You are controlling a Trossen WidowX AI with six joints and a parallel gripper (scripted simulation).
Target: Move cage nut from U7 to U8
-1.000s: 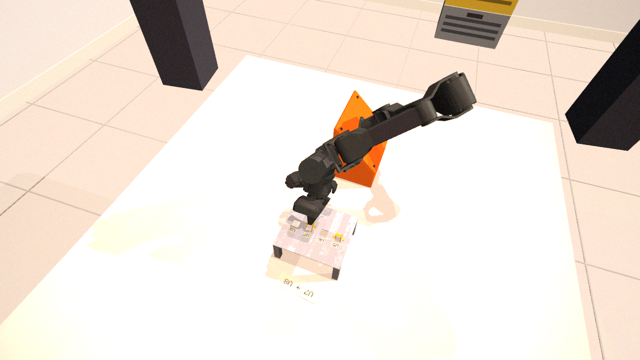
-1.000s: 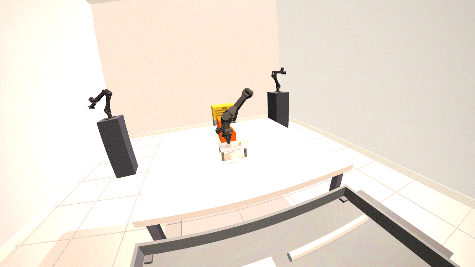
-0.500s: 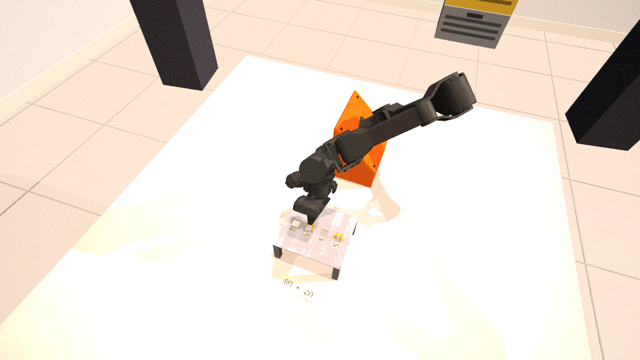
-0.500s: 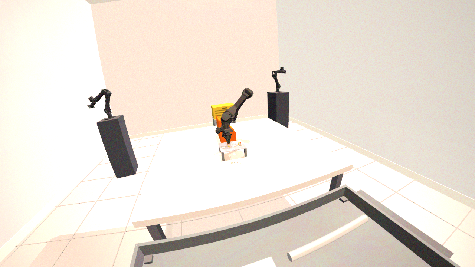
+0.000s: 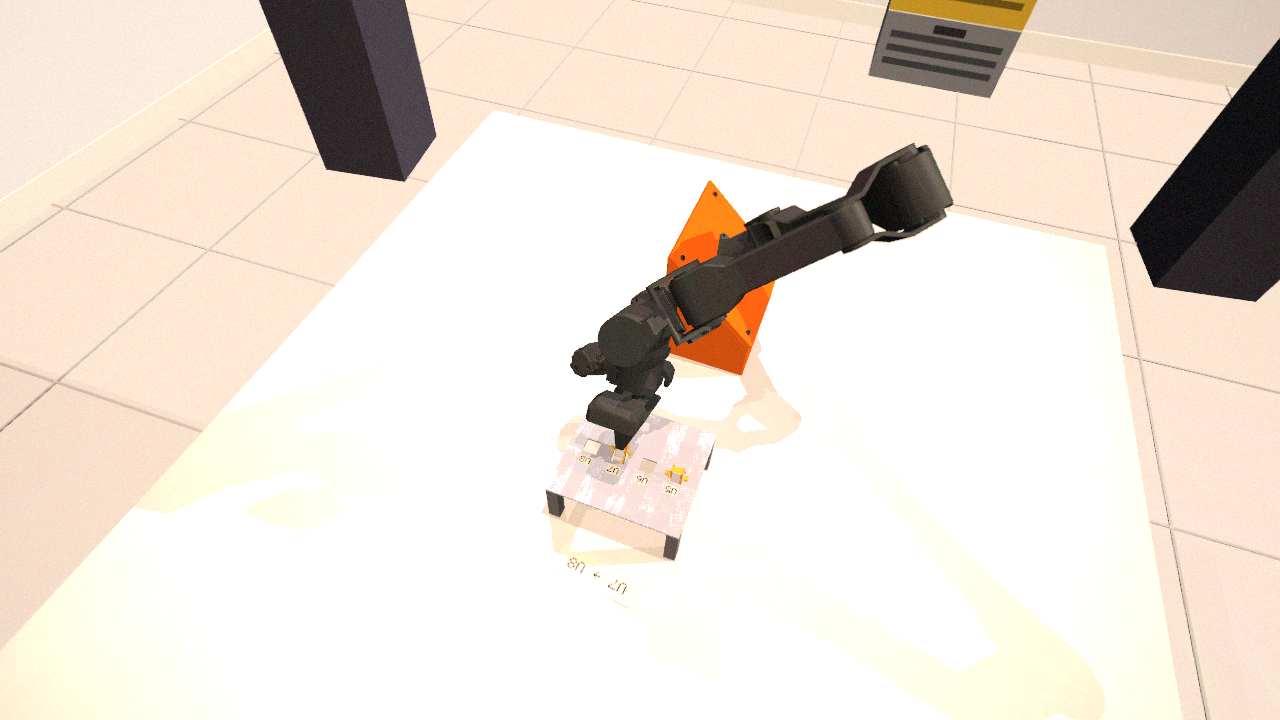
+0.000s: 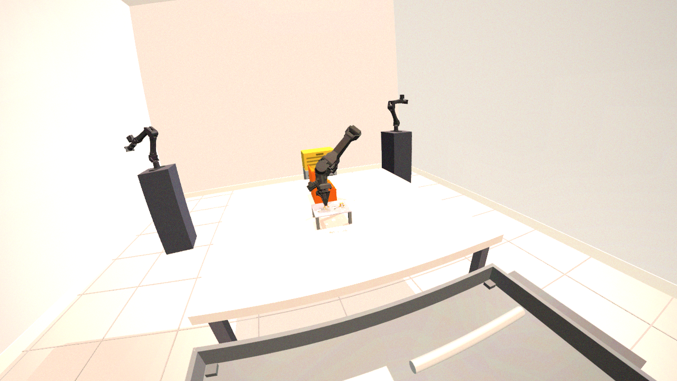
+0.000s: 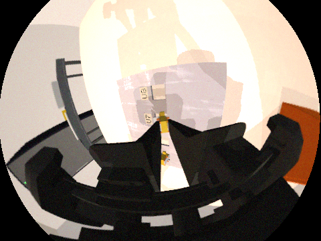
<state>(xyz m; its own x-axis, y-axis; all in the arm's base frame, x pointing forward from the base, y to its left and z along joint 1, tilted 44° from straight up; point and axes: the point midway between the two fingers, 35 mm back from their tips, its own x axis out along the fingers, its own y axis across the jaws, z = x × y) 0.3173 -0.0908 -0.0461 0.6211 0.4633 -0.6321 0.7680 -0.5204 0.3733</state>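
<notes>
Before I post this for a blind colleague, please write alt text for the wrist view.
The end effector grips a yellow cage nut at hole U7; hole U8 beyond is empty, and another nut shows behind.

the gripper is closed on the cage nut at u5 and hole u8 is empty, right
Not quite: the top view shows the gripper closed on the cage nut at U7, not U5. Hole U8 is indeed empty.

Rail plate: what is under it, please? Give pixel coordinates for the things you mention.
Under the plate (image 5: 657, 503) (image 7: 200, 80), black legs (image 5: 555, 502) (image 6: 350, 217) and the white table (image 5: 429, 537) (image 6: 265, 265) show. The nuts' wings underneath are hidden by the plate.
</notes>
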